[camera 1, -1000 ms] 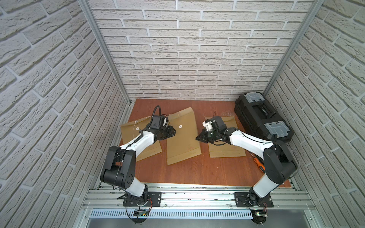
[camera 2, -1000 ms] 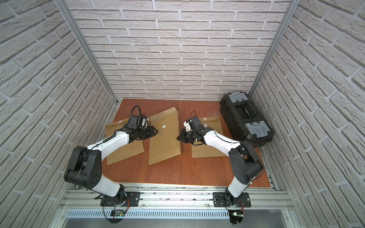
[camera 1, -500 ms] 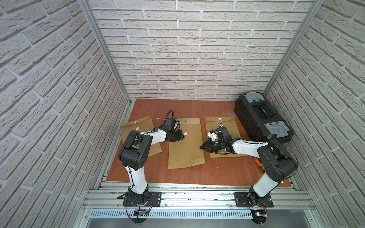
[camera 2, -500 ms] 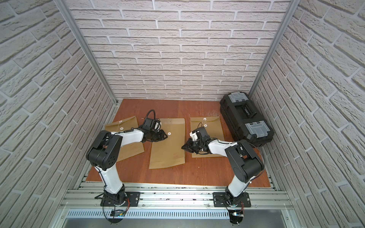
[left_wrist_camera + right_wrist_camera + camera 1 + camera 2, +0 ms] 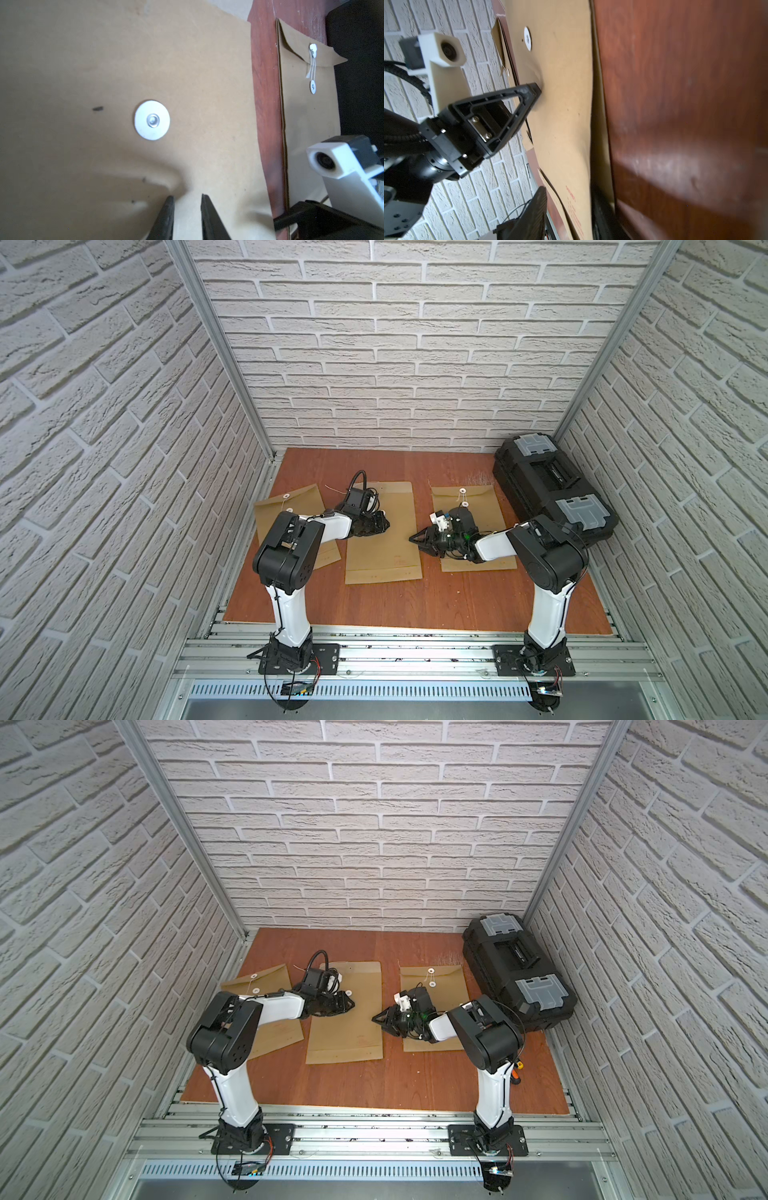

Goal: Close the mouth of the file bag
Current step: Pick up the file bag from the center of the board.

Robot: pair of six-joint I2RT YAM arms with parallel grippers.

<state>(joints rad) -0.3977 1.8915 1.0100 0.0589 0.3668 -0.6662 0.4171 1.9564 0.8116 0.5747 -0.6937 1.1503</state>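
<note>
We are looking at the file bag (image 5: 382, 556) lying flat on the tabletop (image 5: 415, 605), with one other brown bag (image 5: 478, 506) sitting between it and the black box (image 5: 552, 493). The left tool (image 5: 385, 524) is touching the file bag, holding its fingers a little apart with nothing between them. The right tool (image 5: 413, 538) is moving at the bag's edge nearest the black box, closing its fingers around that edge.

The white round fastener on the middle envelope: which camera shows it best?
The left wrist view: the fastener sits large and face-on, rivet visible. The right wrist view shows it small and slanted. In a top view it is a tiny white dot by the left pincer.
</note>
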